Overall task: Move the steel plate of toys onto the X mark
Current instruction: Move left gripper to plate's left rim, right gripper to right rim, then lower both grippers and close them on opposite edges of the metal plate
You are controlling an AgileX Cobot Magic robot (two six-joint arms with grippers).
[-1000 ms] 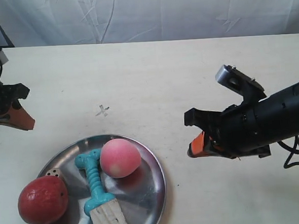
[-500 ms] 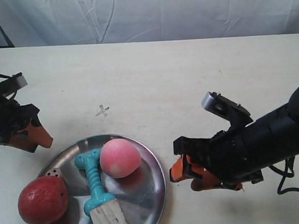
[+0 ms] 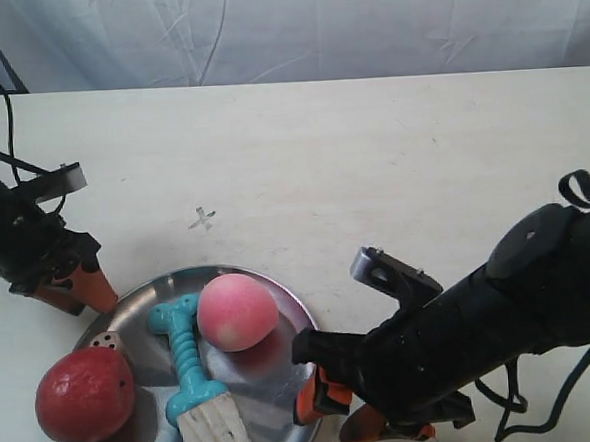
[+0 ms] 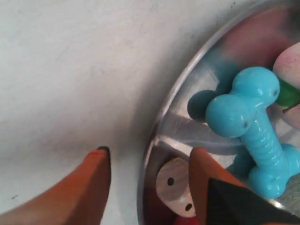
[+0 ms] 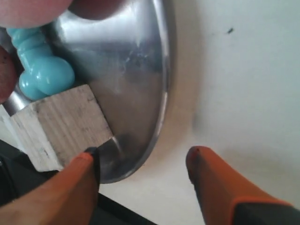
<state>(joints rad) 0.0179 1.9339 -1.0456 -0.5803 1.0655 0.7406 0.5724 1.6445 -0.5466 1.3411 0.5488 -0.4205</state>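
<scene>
Cream table (image 3: 391,145), white cloth backdrop (image 3: 313,25)

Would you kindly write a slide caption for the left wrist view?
Open left claw straddles the rim of the steel plate, beside the die and teal bone.

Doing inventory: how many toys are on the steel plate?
5: red ball and die at exterior view's left, teal bone central, peach beside it, wooden cube below.
</scene>
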